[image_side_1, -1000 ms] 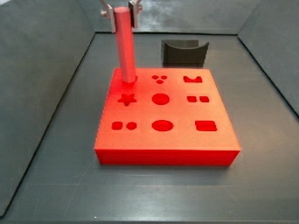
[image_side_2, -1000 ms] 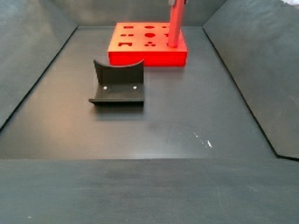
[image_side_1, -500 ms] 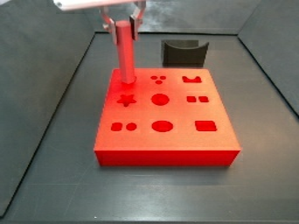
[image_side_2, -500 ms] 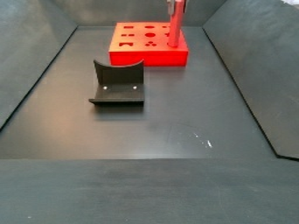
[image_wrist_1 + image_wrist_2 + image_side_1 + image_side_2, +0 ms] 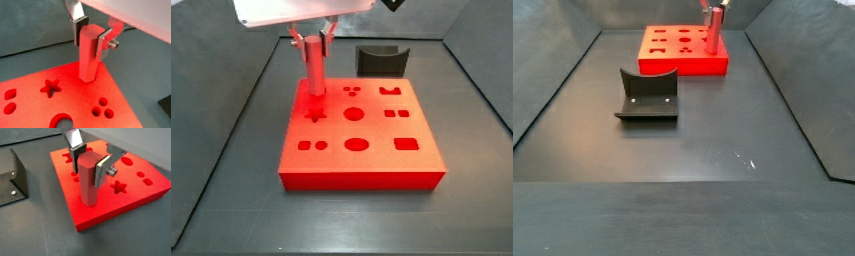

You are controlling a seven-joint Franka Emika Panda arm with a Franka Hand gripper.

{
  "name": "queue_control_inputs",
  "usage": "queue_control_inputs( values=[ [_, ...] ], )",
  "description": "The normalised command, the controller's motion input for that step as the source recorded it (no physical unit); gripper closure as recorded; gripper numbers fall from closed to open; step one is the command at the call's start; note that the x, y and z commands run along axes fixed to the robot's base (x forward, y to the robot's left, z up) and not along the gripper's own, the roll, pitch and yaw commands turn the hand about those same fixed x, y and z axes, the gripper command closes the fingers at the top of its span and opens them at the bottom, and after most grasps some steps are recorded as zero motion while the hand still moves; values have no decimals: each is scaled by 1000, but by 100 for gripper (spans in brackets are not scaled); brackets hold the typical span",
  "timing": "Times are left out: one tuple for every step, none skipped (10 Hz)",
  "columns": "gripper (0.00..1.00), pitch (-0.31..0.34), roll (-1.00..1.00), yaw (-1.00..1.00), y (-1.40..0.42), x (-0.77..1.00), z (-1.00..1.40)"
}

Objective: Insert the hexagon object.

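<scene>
The hexagon object point(image 5: 87, 57), a long red-pink rod, stands upright between my gripper's point(image 5: 91, 39) pads. My gripper is shut on its upper end. The rod's lower end sits in a hole near a far corner of the red block point(image 5: 73, 107), next to the star hole point(image 5: 50, 87). Both wrist views show this; in a wrist view the rod point(image 5: 88, 185) rises from the block point(image 5: 130, 198) under my gripper point(image 5: 90, 164). In both side views the rod point(image 5: 311, 75) point(image 5: 714, 36) stands on the block point(image 5: 358, 160) point(image 5: 676, 62) below my gripper point(image 5: 311, 38) point(image 5: 715, 12).
The dark fixture point(image 5: 647, 95) stands on the grey floor apart from the block; it also shows in other views point(image 5: 381, 58) point(image 5: 13, 178). Grey sloping walls point(image 5: 225, 110) enclose the floor. The block's top carries several other shaped holes point(image 5: 358, 143).
My gripper has come down with the rod. Less of the rod shows above the block than before; its lower end has gone deeper into the corner hole.
</scene>
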Motion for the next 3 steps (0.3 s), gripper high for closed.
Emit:
queue_control_inputs(
  values=[
    [100,0,113,0,0,0,-171],
    [100,0,7,0,0,0,0],
    [100,0,0,0,0,0,0]
  ],
)
